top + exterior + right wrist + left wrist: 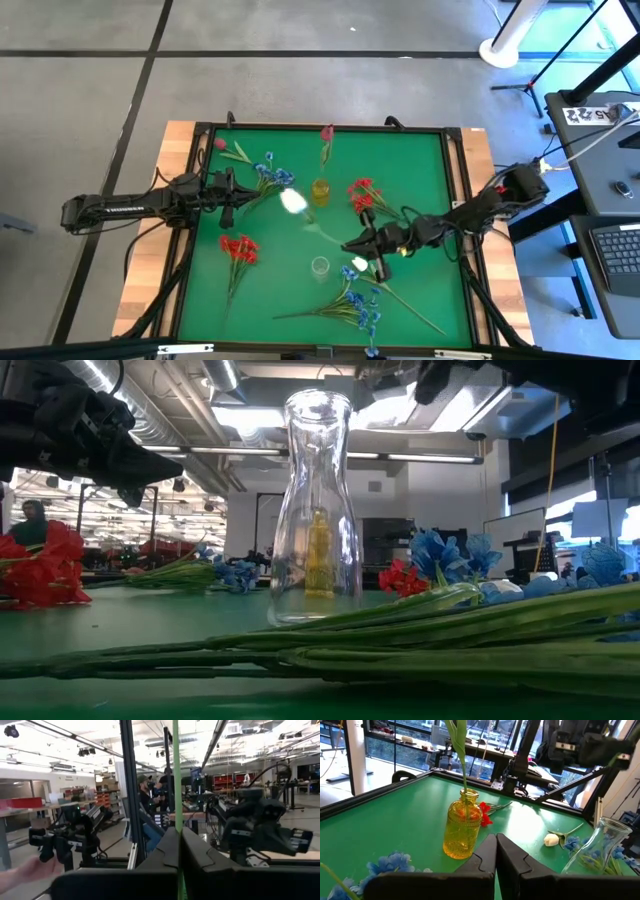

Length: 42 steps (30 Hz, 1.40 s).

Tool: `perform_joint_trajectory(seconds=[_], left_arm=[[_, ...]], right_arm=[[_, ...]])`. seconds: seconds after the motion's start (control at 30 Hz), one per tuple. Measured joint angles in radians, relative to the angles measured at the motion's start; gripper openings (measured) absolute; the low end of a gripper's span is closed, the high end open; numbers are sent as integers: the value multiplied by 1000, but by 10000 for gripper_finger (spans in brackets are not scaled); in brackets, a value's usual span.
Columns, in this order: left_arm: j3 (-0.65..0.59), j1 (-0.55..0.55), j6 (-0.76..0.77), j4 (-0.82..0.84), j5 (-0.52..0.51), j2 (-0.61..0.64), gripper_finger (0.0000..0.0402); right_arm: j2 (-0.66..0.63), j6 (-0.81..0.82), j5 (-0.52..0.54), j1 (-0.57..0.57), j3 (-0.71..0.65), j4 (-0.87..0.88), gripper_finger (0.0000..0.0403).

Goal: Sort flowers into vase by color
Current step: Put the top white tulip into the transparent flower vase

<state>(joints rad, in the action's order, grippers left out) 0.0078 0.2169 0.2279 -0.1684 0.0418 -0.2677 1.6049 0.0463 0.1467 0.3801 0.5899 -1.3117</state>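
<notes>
My right gripper (348, 244) hangs over the table's middle right, shut on the thin green stem of a white flower (292, 200), whose bloom is out toward the left, near the yellow vase (320, 190). A stem stands in that vase (461, 827), its pink bud (327, 132) leaning toward the far edge. The clear vase (320, 266) stands nearer the front. Red clusters (238, 247), blue clusters (268, 175) and a white bud (360, 263) lie flat on the green mat. My left gripper (496, 837) waits shut and level at the table's left. My right gripper pinches the white flower's stem (176, 815) between its two shut fingers, coming nearly level from the table's right. The stem (322, 232) runs on ahead of the fingers toward the bloom, which is held up clear of the mat.
More red clusters (362, 195) lie right of the yellow vase, and blue flowers with long stems (358, 305) lie near the front edge. Another pink bud (220, 143) lies at the far left. A black frame (320, 126) rims the mat.
</notes>
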Motion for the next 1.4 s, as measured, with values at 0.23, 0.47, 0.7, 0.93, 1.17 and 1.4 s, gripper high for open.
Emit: perform_joint_trajectory(seconds=[0.23,0.47,0.7,0.93,1.17,1.4], left_arm=[[0,0,0,-1,0,0,0],[0,0,14,-5,0,0,0],[0,-1,122,-70,5,0,0],[0,-1,223,-349,4,0,0],[0,-5,295,-398,16,-1,0],[22,-111,262,-424,46,-83,0]], right_arm=[[133,10,-13,-1,87,-21,0],[213,45,-26,-1,118,-24,0],[214,51,-26,-1,117,-26,0],[214,48,-26,-1,117,-24,0],[214,43,-26,-1,117,-23,0],[214,25,-26,-9,117,-23,0]])
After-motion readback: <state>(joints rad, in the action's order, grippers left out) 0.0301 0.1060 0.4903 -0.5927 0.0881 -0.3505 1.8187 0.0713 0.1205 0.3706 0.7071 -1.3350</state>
